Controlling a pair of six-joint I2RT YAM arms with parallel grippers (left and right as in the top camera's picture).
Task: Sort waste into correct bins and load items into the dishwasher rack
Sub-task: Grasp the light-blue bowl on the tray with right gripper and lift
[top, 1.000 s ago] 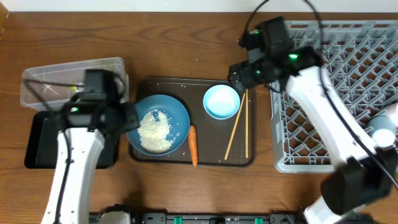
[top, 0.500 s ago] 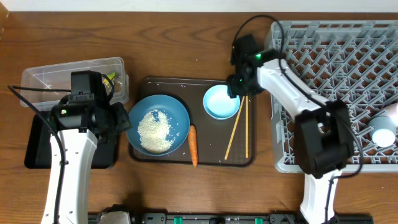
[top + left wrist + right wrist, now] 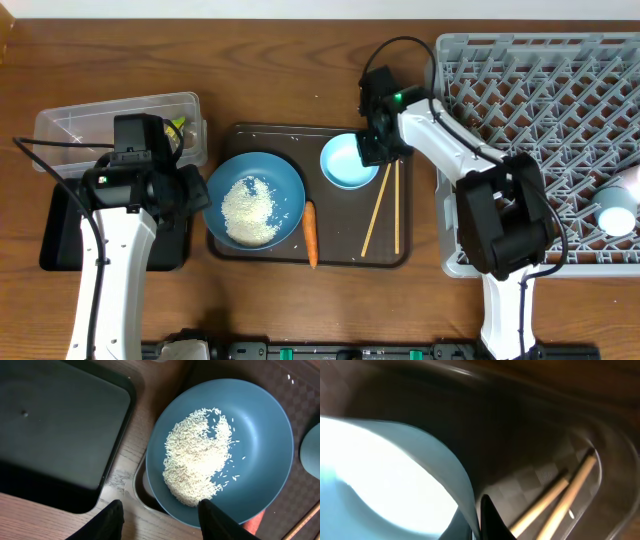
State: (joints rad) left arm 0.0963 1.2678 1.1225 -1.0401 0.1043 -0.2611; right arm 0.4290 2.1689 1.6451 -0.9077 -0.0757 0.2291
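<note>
A light-blue bowl [image 3: 345, 165] sits on the brown serving tray [image 3: 300, 132], and my right gripper [image 3: 374, 146] is shut on its right rim. The right wrist view shows that rim [image 3: 455, 480] pinched between the dark fingers, with my right gripper [image 3: 476, 521] beside the chopsticks [image 3: 555, 500]. The blue plate [image 3: 275, 175] holds a heap of rice [image 3: 250, 208]. My left gripper [image 3: 198, 196] hangs open over the plate's left edge. In the left wrist view the plate [image 3: 260, 435] and rice [image 3: 197, 462] lie ahead of the left gripper [image 3: 162, 522], which holds nothing.
An orange carrot [image 3: 310, 233] and the chopsticks [image 3: 385, 205] lie on the brown tray. The grey dishwasher rack [image 3: 540, 100] fills the right side, with a pale cup [image 3: 615, 215] in it. A clear box [image 3: 110, 125] and a black tray [image 3: 60, 235] stand at the left.
My right arm swung left and down to the bowl, and its jaws closed on the rim; the bowl slid slightly left. The left arm shifted a little left, then held still.
</note>
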